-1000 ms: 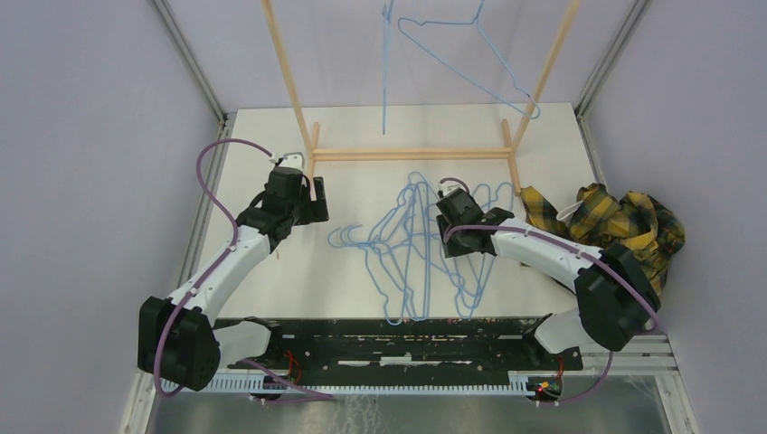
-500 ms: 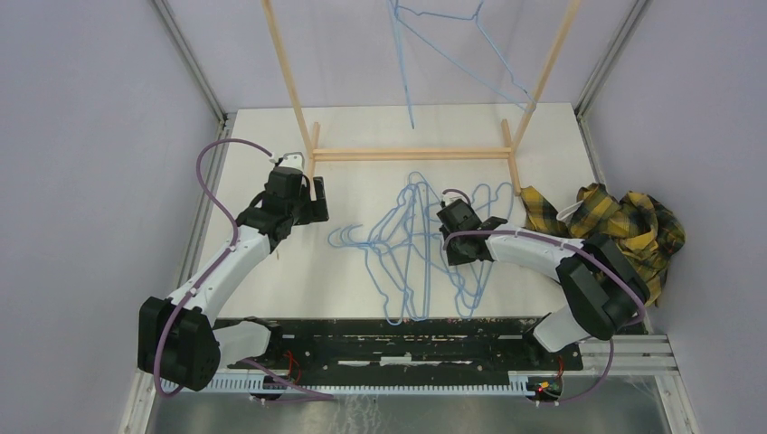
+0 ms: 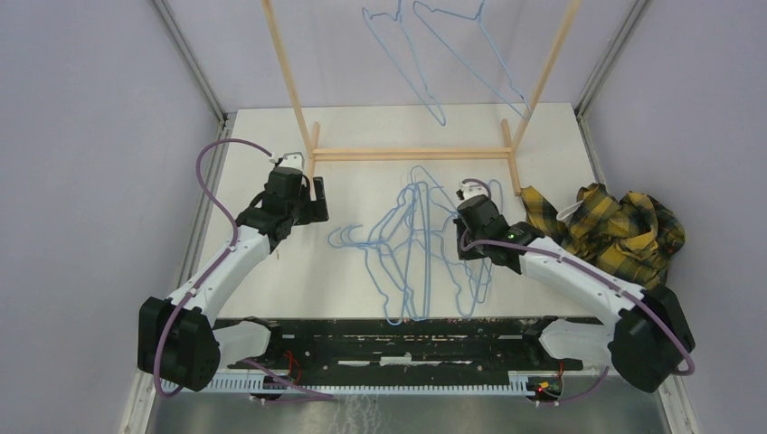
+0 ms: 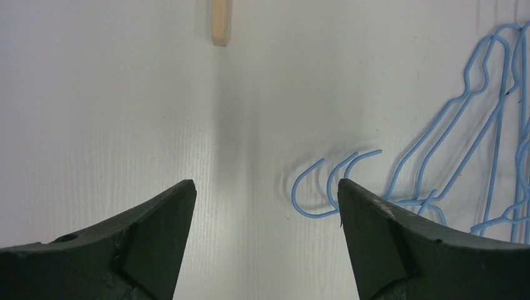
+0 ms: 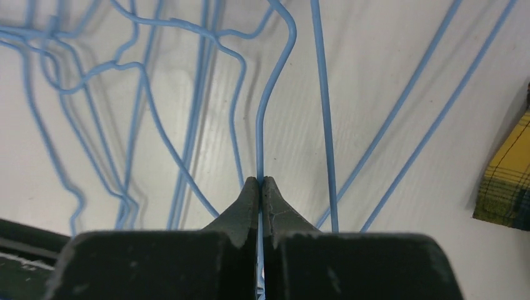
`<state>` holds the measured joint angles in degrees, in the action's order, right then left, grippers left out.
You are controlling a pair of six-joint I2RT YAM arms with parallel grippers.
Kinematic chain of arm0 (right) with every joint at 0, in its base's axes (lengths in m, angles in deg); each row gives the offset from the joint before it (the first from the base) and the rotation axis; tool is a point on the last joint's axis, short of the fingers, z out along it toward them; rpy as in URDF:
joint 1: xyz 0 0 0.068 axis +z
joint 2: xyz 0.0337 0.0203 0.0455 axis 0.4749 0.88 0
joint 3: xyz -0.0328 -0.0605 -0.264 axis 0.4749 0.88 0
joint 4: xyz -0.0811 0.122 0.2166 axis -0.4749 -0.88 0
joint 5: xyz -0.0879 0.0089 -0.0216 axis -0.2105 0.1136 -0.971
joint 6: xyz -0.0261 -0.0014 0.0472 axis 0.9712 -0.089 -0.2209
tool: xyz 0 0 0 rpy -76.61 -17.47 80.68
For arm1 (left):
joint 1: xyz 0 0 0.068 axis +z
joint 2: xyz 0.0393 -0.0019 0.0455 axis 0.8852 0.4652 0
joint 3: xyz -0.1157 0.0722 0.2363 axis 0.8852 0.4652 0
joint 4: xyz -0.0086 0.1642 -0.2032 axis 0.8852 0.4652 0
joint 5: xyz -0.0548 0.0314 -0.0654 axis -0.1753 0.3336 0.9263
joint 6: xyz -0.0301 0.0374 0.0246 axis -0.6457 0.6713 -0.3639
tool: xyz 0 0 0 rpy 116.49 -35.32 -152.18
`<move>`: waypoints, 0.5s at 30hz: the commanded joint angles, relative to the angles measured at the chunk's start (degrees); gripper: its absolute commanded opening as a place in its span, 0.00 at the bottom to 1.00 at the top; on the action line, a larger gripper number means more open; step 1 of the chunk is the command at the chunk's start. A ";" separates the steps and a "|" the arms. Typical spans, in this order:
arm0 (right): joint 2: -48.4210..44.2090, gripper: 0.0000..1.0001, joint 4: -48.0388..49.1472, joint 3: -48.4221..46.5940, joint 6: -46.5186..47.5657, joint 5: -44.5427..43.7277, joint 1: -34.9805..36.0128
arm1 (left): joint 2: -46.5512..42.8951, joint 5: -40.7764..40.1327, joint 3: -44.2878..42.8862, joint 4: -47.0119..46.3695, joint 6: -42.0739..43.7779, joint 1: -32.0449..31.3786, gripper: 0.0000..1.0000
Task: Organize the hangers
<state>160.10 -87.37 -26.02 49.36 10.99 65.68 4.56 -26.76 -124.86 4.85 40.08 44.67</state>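
Several light-blue wire hangers (image 3: 411,249) lie tangled on the white table between the arms. Two more hangers (image 3: 434,54) hang from the top of the wooden rack. My right gripper (image 3: 477,220) is at the pile's right side. In the right wrist view it (image 5: 262,181) is shut on one hanger wire (image 5: 275,81) that runs out straight ahead between the fingertips. My left gripper (image 3: 298,201) is open and empty, left of the pile. In the left wrist view (image 4: 265,194) three hanger hooks (image 4: 325,181) lie just inside its right finger.
The wooden rack's base bar (image 3: 407,154) crosses the table behind the pile, and one foot end (image 4: 220,22) shows ahead of my left gripper. A yellow-black plaid cloth (image 3: 624,226) lies at the right edge; it also shows in the right wrist view (image 5: 506,181).
My right gripper has closed and risen a little at the pile. The two hangers on the rack have swung and turned. The left arm has not moved.
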 commanded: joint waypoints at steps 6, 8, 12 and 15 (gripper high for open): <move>-6.59 0.01 -4.14 -8.90 -0.03 19.60 -0.14 | -1.40 -0.32 -0.18 -1.25 -2.10 -0.15 0.91; -6.61 0.01 -2.06 -8.86 -1.18 23.81 -0.14 | -1.39 -0.28 -0.29 -1.30 -2.09 -0.15 0.91; -7.22 0.01 0.23 -9.38 -2.72 26.02 -0.22 | -1.44 -0.32 -0.28 -1.28 -2.02 -0.15 0.91; -8.33 0.01 0.76 -10.10 -2.62 25.10 -0.15 | -1.35 -0.35 -0.31 -1.28 -1.93 -0.15 0.91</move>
<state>153.87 -90.46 -32.82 47.70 33.54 65.68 4.56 -26.78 -124.86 4.85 40.08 44.67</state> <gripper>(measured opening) 0.015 0.907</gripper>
